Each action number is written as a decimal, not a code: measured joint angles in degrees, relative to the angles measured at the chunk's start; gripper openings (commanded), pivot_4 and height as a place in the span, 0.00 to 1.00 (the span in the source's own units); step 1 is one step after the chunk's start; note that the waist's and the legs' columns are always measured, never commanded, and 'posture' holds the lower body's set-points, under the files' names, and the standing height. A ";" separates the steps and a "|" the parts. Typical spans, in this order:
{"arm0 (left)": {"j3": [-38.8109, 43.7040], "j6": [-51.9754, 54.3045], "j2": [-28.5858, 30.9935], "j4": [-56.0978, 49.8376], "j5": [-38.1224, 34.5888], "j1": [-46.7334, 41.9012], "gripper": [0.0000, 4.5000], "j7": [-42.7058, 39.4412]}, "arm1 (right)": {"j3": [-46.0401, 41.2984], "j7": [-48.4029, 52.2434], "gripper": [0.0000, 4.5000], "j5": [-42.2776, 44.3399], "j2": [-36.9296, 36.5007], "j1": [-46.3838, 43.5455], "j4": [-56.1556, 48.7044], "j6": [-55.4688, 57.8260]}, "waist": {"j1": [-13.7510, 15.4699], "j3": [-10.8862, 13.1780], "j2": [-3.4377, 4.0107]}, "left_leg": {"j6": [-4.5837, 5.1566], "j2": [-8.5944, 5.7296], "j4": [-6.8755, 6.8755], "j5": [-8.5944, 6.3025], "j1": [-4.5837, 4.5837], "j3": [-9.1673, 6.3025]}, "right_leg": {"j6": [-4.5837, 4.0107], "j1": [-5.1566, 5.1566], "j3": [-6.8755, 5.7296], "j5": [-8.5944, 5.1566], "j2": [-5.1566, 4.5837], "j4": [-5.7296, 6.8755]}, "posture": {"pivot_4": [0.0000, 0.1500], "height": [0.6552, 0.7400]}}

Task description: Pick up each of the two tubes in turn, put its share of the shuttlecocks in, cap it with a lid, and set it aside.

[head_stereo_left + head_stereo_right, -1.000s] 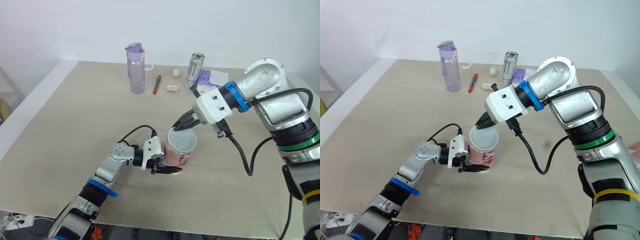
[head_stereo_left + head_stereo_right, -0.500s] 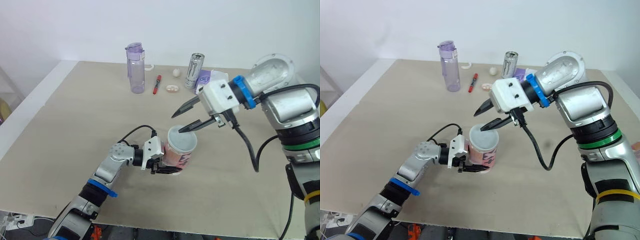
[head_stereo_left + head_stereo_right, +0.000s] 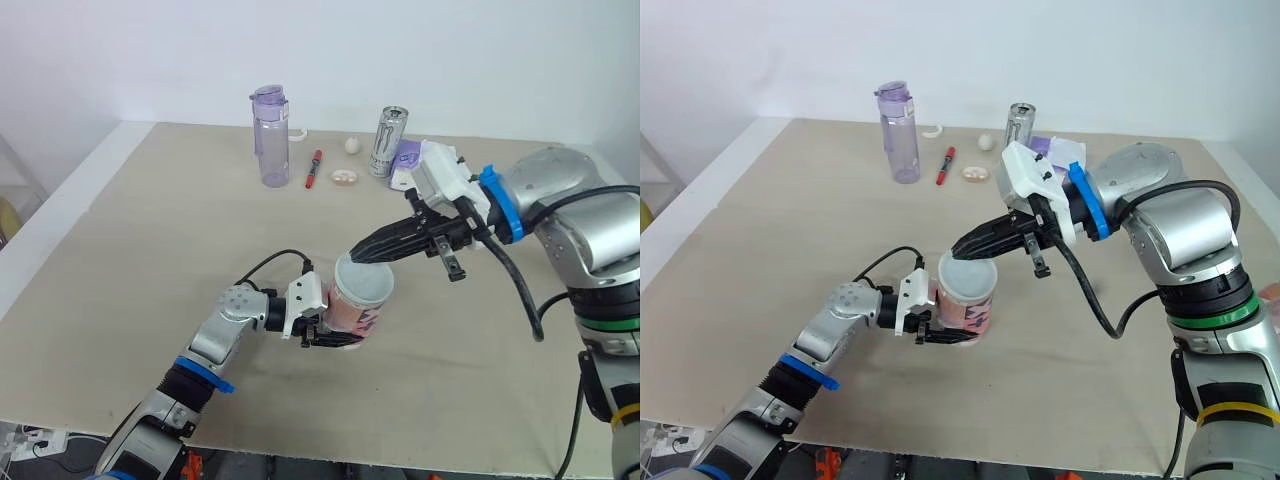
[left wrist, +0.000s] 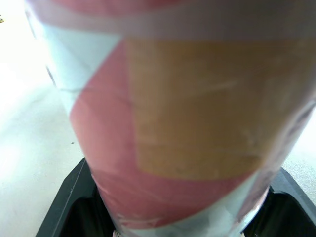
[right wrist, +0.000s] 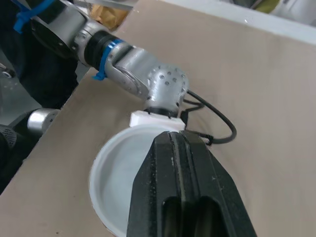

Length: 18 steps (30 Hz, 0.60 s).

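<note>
Both grippers closed: left gripper clamps the tube, right gripper empty above its lid.

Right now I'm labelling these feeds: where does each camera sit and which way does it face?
Head eyes: on the head, facing forward and down over the table; left gripper holds the tube, right gripper at its lid.
Left wrist: faces the tube wall between its fingers.
Right wrist: looks down its shut fingers onto the lid, left arm beyond.
Shared: head and right wrist views both show the lid.
</note>
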 measured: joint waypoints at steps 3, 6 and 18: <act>0.01 -0.05 -0.01 0.24 -0.01 -0.13 0.61 -0.04 | 2.93 -0.38 0.02 -3.79 -0.16 1.30 0.05 -1.16 | 0.00 0.00 0.00 | 0.00 -0.01 0.00 0.00 -0.01 0.03 | 0.00 -0.01 0.00 0.00 0.00 0.00 | 1.00 1.00; 0.01 -0.10 -0.06 0.44 -0.12 -0.25 0.61 -0.04 | 4.03 0.00 0.02 -6.34 -0.22 1.23 -0.05 -4.04 | 0.00 -0.05 -0.04 | 0.00 -0.01 0.00 0.00 0.08 0.04 | 0.01 0.05 -0.01 0.00 0.01 0.00 | 1.00 1.00; -0.10 -0.07 -0.12 1.31 0.33 -0.36 0.61 0.31 | 6.07 2.82 0.02 -12.68 0.30 1.04 0.84 -11.35 | -0.13 -0.46 -0.54 | -0.03 0.08 -0.03 -0.02 0.42 -0.06 | -0.03 0.07 -0.01 0.02 -0.04 0.00 | 1.00 1.00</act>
